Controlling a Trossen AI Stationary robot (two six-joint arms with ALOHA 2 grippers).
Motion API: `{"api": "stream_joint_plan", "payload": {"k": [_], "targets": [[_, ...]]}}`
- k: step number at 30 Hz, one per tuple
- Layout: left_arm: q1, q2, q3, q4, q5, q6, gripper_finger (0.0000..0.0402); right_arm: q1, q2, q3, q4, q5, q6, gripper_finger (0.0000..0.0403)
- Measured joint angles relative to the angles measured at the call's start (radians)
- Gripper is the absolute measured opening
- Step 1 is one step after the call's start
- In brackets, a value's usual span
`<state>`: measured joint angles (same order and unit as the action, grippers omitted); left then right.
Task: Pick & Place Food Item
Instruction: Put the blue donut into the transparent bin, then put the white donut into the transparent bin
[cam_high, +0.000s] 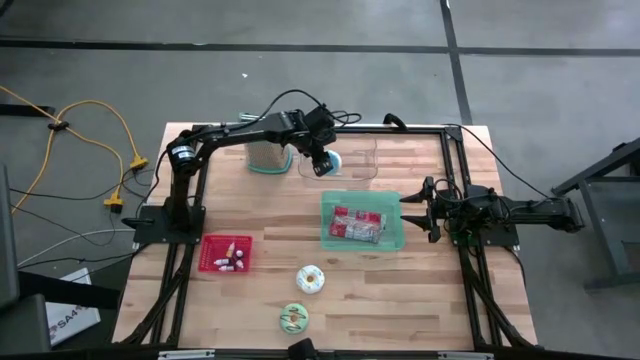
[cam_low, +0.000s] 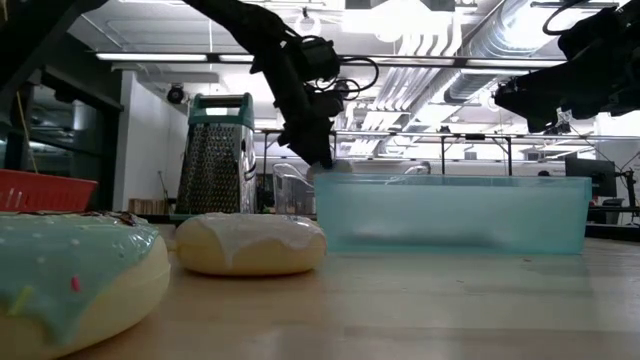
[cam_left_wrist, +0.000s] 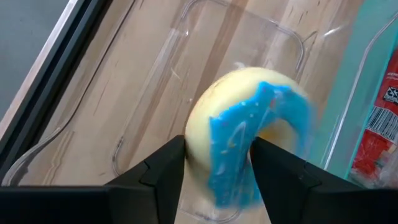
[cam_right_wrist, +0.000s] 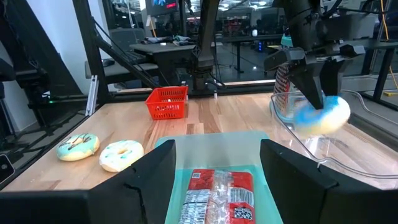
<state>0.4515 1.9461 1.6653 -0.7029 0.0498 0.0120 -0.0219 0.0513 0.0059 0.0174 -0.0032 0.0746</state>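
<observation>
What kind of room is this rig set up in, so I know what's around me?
Most likely a robotics lab or workshop. The wooden table stands on a bare concrete floor with a yellow cable trailing across it, exposed ceiling ducts run overhead, and workbenches fill the room behind.

A grey concrete floor surrounds the wooden table, crossed by dark seams. A yellow cable loops over the floor beside the table, and a white box lies near one corner. In the low view the room behind has a ceiling of silver ducts and strip lights. Beyond the table stand dark frames and a black desk, with more benches farther back.
</observation>
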Motion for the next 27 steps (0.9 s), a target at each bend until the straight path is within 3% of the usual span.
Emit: {"api": "stream_joint_plan", "payload": {"k": [21,27], "targets": [[0.003,0.000,0.000,0.000,-0.002,0.000,0.0177,0.000,0.000,0.000,0.000,0.000,0.000,0.0223],[0.000,-0.060,-0.001,-0.003,0.033,0.015,0.0177,0.000,0.000,0.000,0.000,0.000,0.000,0.0223]]}}
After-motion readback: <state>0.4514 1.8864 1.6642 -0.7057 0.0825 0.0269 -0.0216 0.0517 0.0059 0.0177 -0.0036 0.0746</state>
